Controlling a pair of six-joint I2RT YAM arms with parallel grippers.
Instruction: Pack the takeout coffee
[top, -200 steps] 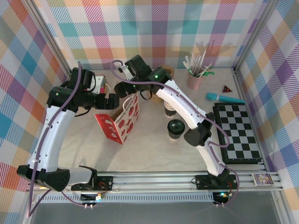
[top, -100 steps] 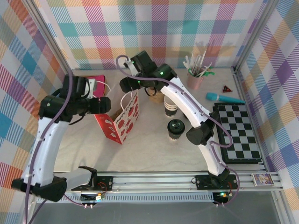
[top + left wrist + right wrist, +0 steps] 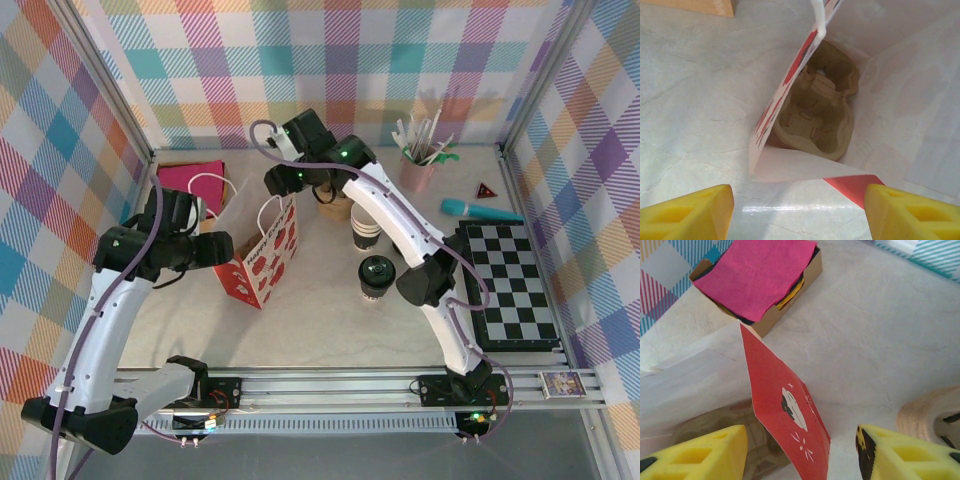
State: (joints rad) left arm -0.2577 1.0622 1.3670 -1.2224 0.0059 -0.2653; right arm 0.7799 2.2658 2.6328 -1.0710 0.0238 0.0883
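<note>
Plainly, takeout coffee (image 3: 376,274) stands well apart from right hand (image 3: 273,186).

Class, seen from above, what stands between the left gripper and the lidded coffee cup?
The red-and-white paper bag stands between the left gripper and the takeout coffee; the top external view shows it.

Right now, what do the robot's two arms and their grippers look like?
The left arm and the right arm have white shells, black joints and purple cables; a green light glows on the right one. The left gripper and right gripper have yellow wedge-shaped fingers.
</note>
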